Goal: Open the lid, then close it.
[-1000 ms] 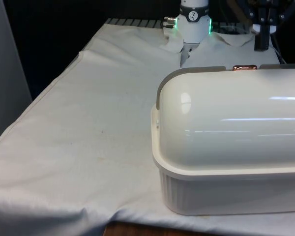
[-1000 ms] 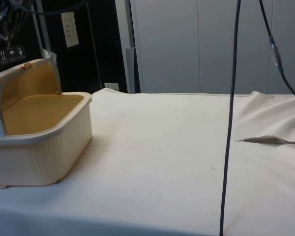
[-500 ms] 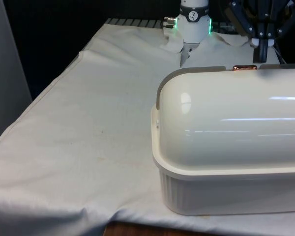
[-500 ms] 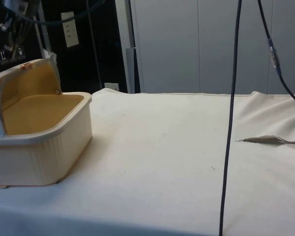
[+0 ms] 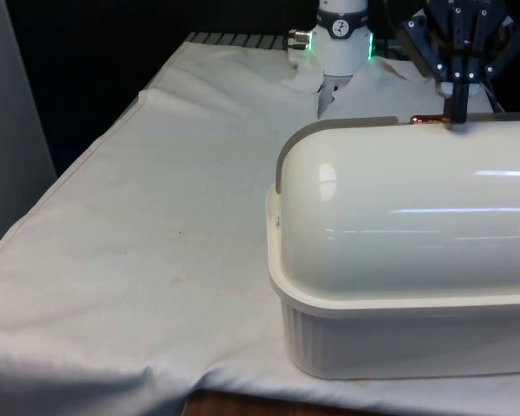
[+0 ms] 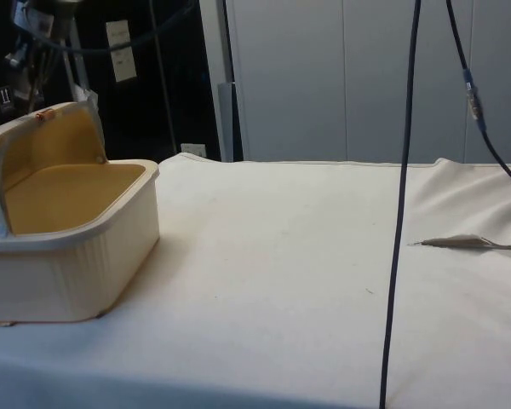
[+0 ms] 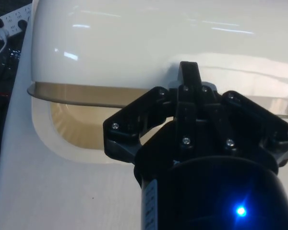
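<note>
A cream bread box (image 5: 407, 286) sits on the counter (image 5: 156, 243) at the front view's right, its back to that camera. Its domed lid (image 5: 399, 199) is rolled back, open, and the side view shows the tan inside (image 6: 64, 192). The black end effector (image 5: 458, 113) hangs just above the lid's raised edge, beside the copper handle (image 5: 431, 119) (touching or not, I cannot tell). Its fingers (image 7: 188, 84) look pressed close together, gripping nothing.

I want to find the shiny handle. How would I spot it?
Find the big cream plastic bread box on the white cloth. Follow its rounded lid, which is open, to the top edge. The small copper-coloured metal handle there is the one shiny orange thing.
</note>
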